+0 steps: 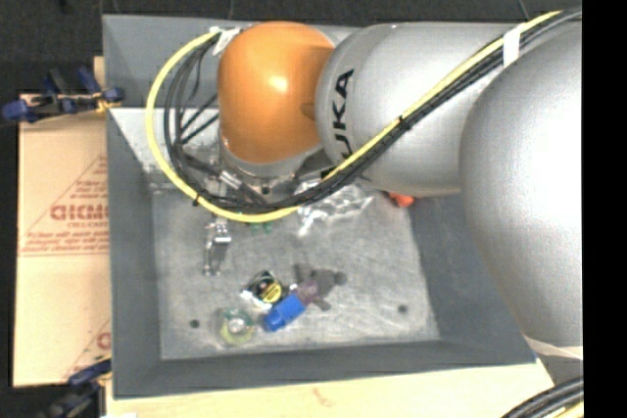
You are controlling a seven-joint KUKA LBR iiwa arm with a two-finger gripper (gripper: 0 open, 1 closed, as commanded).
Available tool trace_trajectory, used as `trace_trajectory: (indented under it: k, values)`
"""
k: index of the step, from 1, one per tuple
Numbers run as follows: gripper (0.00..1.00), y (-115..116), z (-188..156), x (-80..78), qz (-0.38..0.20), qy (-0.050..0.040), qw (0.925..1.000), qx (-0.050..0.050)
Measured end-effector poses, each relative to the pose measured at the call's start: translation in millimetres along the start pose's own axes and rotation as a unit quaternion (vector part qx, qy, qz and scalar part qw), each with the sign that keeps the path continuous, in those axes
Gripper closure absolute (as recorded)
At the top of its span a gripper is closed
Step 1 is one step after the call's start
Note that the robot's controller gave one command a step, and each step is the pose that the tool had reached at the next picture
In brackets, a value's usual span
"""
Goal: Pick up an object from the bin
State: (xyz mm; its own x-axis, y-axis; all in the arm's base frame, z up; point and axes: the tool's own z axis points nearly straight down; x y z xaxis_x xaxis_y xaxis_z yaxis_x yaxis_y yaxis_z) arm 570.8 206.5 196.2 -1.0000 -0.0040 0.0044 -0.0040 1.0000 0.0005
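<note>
The gripper (257, 186), clenched or released I cannot tell, is hanging over the bin's (132, 308) back half, while the small blue block (284, 313) is lying front-centre, looking light, rigid and best pinched across its narrow sides.

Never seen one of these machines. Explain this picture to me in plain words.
The big silver tube is a robot arm, reaching in from the right. The orange cap and the cables are part of its wrist. One camera looks down from above on a grey metal bin. On the bin's floor lie small loose things: a blue piece, a yellow-and-black piece, a dark piece, a pale round piece, and something crumpled and silvery near the wrist. Whether the arm holds anything cannot be told.
</note>
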Motion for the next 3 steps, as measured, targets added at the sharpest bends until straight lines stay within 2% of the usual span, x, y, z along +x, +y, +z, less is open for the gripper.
trace_trajectory:
  k: [1,2,3]
  values:
    - [0.00,-70,116,41.6,-0.160,-0.0010,0.9871,0.002]
    - [0.00,-141,123,55.5,-0.179,-0.0097,0.9838,-0.001]
    - [1.00,-139,121,55.4,-0.178,-0.0076,0.9840,0.000]
